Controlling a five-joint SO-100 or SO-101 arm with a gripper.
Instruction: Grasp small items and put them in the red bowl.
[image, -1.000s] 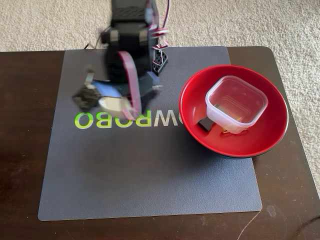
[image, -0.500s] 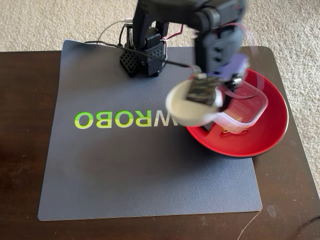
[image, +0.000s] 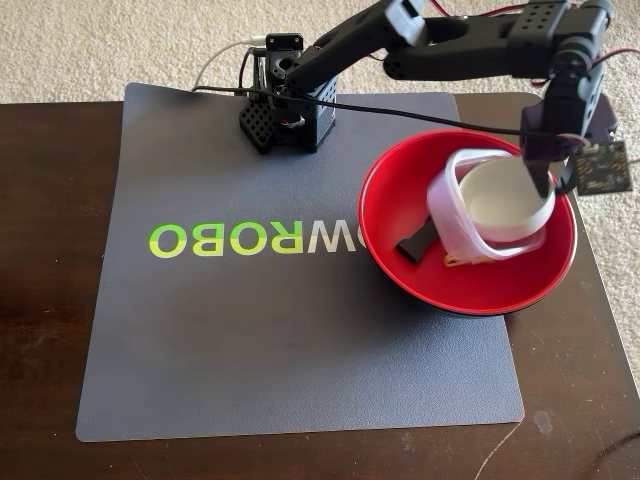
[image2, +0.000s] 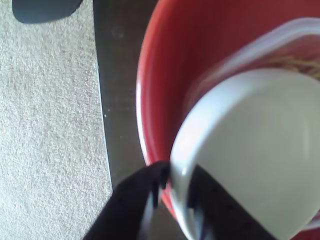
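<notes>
The red bowl (image: 390, 200) stands at the mat's right edge. Inside it a clear square container (image: 446, 212) is tipped up, with the small white bowl (image: 505, 200) resting in its mouth. A black bow-tie piece (image: 415, 245) and some yellow rubber bands lie under the container. My gripper (image: 546, 178) hangs over the red bowl's right side, shut on the white bowl's rim. The wrist view shows the white bowl (image2: 260, 150) large, its rim pinched in my gripper (image2: 175, 177), with the red bowl (image2: 165, 75) and the container's edge (image2: 270, 44) behind.
A grey mat (image: 250, 340) with green and white lettering covers the dark wooden table (image: 40, 300). The arm's base (image: 290, 100) stands at the mat's back, with a cable (image: 400, 110) running right. Beige carpet (image2: 50, 125) lies beyond the table's edge close to the red bowl.
The arm swung from the mat's left side over to the right with the white bowl in its grip. The bowl now sits in the clear container, which has tipped up.
</notes>
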